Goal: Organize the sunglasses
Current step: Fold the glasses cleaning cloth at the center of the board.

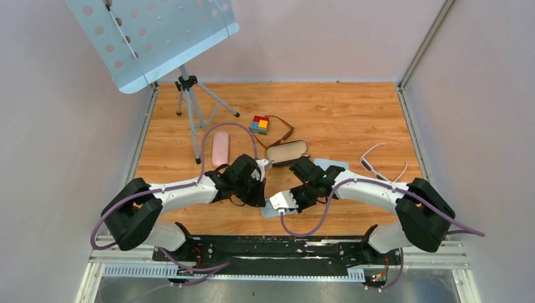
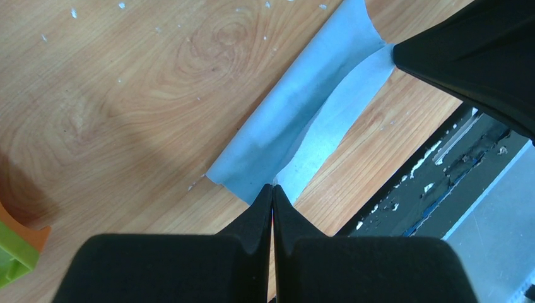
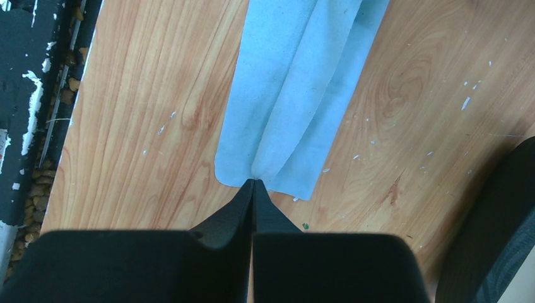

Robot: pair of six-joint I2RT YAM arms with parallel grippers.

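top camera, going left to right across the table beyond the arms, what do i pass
stand's tripod → pink case → coloured block → open glasses case → white-framed glasses

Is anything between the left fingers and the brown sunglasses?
Yes: the open black case lies between them and the sunglasses. Also, the left fingers and right fingers are shut on the blue cloth.
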